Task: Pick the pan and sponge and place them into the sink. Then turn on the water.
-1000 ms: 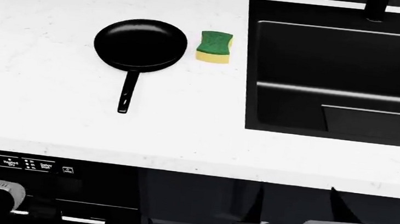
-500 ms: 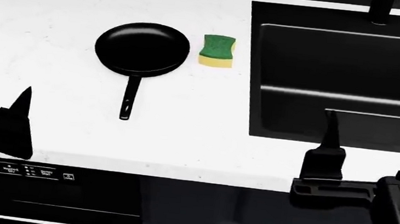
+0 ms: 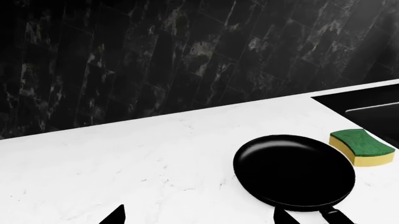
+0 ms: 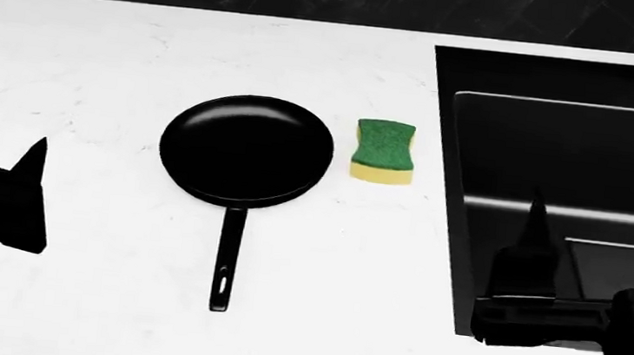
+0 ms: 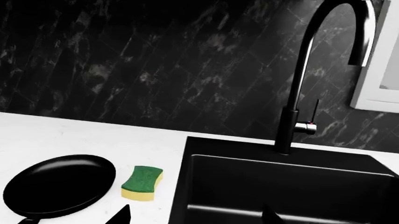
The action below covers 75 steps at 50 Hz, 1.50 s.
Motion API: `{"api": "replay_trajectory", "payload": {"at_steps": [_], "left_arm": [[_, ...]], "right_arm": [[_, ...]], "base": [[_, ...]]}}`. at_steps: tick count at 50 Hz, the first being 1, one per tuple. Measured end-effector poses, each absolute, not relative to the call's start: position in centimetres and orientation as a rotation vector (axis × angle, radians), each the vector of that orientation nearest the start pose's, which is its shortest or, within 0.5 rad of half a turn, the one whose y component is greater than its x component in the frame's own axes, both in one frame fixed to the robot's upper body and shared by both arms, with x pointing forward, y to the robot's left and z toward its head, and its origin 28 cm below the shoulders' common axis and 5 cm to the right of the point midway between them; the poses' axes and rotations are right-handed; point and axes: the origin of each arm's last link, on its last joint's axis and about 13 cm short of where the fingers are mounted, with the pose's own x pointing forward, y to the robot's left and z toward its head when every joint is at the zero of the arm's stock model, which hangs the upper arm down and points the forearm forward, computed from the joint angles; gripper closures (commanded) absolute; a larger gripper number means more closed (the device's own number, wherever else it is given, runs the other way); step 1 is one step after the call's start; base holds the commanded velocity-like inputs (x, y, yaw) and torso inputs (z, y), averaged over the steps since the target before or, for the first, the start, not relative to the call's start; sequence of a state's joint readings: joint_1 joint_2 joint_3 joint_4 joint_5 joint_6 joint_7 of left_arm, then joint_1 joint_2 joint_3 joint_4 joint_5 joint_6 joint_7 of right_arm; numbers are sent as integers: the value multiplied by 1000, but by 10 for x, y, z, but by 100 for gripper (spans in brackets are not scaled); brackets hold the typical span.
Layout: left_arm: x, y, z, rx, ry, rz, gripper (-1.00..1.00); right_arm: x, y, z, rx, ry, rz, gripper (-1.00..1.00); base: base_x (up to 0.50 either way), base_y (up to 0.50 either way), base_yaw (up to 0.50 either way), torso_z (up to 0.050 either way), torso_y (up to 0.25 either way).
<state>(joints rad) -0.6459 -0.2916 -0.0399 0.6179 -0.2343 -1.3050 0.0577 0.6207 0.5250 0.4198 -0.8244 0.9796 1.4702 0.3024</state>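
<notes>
The round matte-black frying pan (image 4: 246, 150) lies on the white marble counter (image 4: 106, 70), its thin handle toward the robot, with the small green-and-yellow sponge (image 4: 384, 152) just beside it and nothing visible inside the large black rectangular sink (image 4: 552, 156). The left gripper (image 4: 15, 201) hovers well apart from the pan, the right gripper (image 4: 527, 267) over the sink's near corner. Both look spread open and empty, though only fingertips show.

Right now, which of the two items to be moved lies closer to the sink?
The sponge: the small green-and-yellow block lying between the pan and the sink. The black pan sits farther off on the counter, its handle pointing toward the robot.
</notes>
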Motion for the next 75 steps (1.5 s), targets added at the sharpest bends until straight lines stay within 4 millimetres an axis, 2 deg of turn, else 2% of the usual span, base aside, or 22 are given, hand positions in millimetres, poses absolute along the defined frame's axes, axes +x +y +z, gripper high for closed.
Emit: {"api": "replay_trajectory", "payload": {"at_steps": [20, 33, 38, 47, 60, 67, 75], "left_arm": [[253, 257, 210, 132, 65, -80, -100], [250, 254, 210, 122, 90, -84, -100], [247, 252, 217, 102, 112, -70, -100], [242, 227, 245, 97, 132, -78, -100], [212, 195, 282, 96, 227, -237, -100], [201, 182, 288, 92, 306, -273, -100], [192, 165, 283, 74, 391, -272, -100]], "right_arm": [[201, -183, 239, -99, -21, 49, -100], [201, -182, 238, -87, -11, 46, -100], [202, -183, 238, -81, -2, 37, -100], [204, -183, 237, -75, 18, 22, -100], [208, -182, 235, -75, 45, 20, -100], [208, -182, 233, -74, 55, 17, -100], [208, -183, 230, -72, 63, 15, -100]], "base": [[486, 5, 0, 0, 1], [134, 0, 0, 0, 1], [0, 0, 0, 0, 0], [0, 0, 0, 0, 0], [0, 0, 0, 0, 0], [0, 0, 0, 0, 0], [0, 0, 0, 0, 0]]}}
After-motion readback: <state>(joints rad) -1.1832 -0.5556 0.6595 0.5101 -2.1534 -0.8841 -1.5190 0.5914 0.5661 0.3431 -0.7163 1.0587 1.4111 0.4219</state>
